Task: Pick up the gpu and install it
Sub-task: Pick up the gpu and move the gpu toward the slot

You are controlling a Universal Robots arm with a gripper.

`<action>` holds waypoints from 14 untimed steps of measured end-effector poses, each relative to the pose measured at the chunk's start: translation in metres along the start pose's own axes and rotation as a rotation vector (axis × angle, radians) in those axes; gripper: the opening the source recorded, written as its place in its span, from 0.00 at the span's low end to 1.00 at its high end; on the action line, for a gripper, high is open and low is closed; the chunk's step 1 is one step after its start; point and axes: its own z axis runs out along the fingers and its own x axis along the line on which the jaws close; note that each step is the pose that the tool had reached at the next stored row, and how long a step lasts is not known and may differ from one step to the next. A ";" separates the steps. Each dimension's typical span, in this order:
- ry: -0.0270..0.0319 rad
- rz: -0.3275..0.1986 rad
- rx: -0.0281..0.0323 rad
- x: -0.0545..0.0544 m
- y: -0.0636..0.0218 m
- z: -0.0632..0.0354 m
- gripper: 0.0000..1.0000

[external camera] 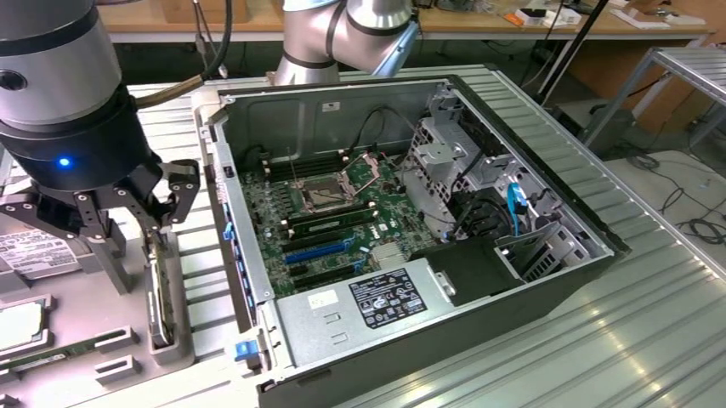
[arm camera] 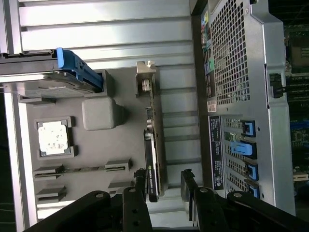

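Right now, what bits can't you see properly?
- Gpu: exterior view, the pincer covers its far end; wrist view sees it edge-on, so its face is hidden.
- Hard drive: exterior view, cut off by the picture's edge and partly behind the pincer.
- Power supply label: exterior view, print too small to read.

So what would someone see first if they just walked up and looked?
Probably the big computer case lying open in the middle of the exterior view, with its green board showing. Next, the black gripper with a blue light above it, at that view's left, hanging over a grey tray with its fingers open on either side of a thin dark card standing on edge.
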 end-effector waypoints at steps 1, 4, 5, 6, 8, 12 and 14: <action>-0.0001 0.000 -0.0001 0.000 -0.0001 0.0010 0.42; 0.0000 0.000 0.0000 0.001 -0.0004 0.0060 0.42; 0.0000 0.000 -0.0001 0.001 -0.0005 0.0084 0.42; 0.0001 0.000 0.0000 0.001 -0.0007 0.0099 0.42; 0.0000 0.000 -0.0001 0.001 -0.0010 0.0139 0.42; 0.0000 0.000 0.0000 0.002 -0.0014 0.0193 0.42; 0.0000 0.000 0.0000 0.002 -0.0016 0.0222 0.42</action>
